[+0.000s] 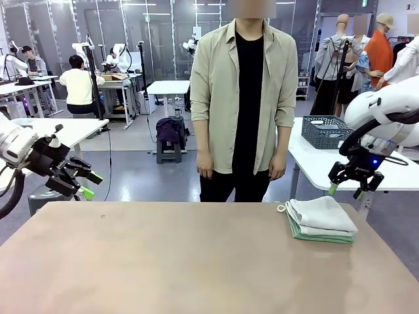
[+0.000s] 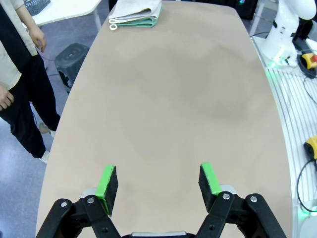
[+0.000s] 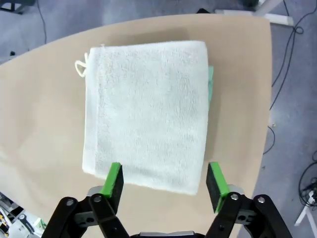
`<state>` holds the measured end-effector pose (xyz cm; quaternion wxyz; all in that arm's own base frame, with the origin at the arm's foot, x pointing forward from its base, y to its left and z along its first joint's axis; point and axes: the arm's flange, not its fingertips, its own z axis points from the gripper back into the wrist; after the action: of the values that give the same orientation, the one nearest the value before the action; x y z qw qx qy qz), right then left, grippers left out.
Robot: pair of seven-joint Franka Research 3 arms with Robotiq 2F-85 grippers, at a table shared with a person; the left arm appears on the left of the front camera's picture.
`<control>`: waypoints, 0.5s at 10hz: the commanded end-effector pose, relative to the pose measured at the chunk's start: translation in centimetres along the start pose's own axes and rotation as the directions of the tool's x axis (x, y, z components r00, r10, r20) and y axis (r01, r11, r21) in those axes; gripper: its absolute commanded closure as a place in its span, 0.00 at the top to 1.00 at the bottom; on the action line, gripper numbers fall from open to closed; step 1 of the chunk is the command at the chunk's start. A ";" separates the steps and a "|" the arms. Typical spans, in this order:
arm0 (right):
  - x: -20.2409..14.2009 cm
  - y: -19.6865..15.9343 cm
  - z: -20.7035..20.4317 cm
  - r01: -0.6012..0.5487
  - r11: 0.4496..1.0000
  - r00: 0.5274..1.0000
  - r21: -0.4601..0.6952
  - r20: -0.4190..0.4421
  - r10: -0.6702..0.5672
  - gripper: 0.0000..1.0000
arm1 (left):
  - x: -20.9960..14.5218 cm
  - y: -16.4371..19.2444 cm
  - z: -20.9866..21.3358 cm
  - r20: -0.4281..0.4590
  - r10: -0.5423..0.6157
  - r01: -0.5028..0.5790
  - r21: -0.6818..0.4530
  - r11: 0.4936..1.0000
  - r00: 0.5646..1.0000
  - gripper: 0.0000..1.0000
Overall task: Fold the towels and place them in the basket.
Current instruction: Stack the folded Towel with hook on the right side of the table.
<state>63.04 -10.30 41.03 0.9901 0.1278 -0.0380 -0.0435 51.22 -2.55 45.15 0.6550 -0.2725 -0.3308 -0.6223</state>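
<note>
Two folded towels lie stacked at the table's right side, the cream-white towel [image 1: 322, 212] [image 3: 146, 111] on top of the mint green towel [image 1: 319, 236] [image 3: 210, 82]. A small white loop [image 3: 79, 67] sticks out at one corner. My right gripper [image 1: 345, 191] [image 3: 164, 181] hangs open above the stack, nothing between its fingers. My left gripper [image 1: 91, 185] [image 2: 158, 183] is open and empty over the table's left end; its wrist view shows the towels [image 2: 134, 15] far across the table. The dark grey basket [image 1: 325, 131] stands on a white side table behind the right arm.
A person [image 1: 242, 98] stands at the far side of the brown table [image 1: 183, 261], hands down at their sides. The white side table [image 1: 314, 163] holding the basket is beyond the right corner. The other arm's base [image 2: 287, 29] stands at the table's edge.
</note>
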 end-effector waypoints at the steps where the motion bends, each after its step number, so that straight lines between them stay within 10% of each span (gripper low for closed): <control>1: -3.1 2.1 3.2 0.022 0.999 1.000 -0.035 -0.014 -0.022 0.87 | 0.2 0.0 0.0 -0.003 0.008 -0.008 0.005 1.000 1.000 0.84; 5: -9.8 6.1 8.2 0.001 0.998 1.000 -0.071 0.005 0.000 0.87 | 0.2 0.0 0.0 -0.003 0.008 -0.008 0.005 1.000 1.000 0.84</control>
<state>54.94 -6.63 50.03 0.9925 0.1086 -0.0399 -0.0391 51.22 -2.55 45.15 0.6550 -0.2725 -0.3307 -0.6223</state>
